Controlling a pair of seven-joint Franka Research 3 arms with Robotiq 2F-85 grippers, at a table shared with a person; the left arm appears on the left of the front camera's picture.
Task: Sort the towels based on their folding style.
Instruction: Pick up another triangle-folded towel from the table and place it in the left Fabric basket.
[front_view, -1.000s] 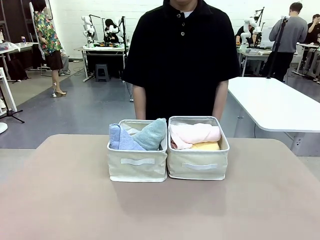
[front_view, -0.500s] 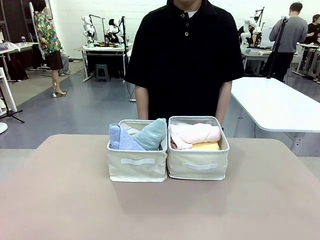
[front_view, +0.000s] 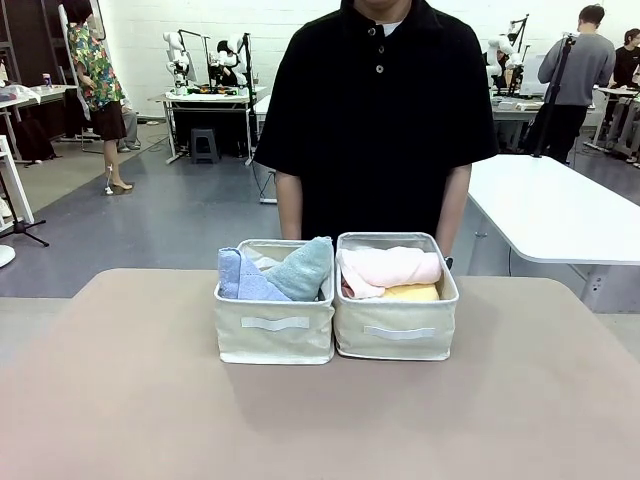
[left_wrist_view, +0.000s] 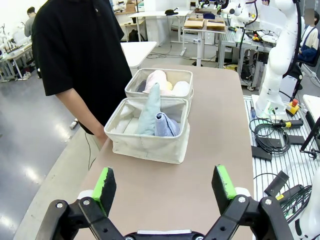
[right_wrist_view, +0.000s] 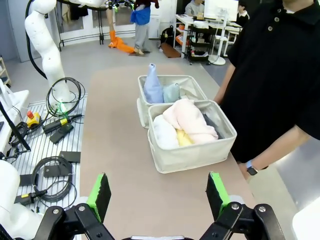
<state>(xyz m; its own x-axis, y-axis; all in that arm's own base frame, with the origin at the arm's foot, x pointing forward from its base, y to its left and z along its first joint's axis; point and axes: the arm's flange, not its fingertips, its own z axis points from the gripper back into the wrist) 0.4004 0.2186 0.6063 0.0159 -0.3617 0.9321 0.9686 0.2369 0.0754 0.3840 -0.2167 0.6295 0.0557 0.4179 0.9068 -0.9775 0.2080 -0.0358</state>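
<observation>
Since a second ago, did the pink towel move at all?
No. The pink towel lies in the same spot in its basket, just as before.

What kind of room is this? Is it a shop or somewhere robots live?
It looks like a robot lab or workshop, not a shop. A white robot arm stands by the table, cables lie on the floor, and more work tables with robot arms fill the room behind the person.

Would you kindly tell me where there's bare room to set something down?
The tan table is bare in front of and beside the two cream fabric baskets. Only the right one is crowded; the left still has room: cone-folded towels left, rolled towels right.
</observation>
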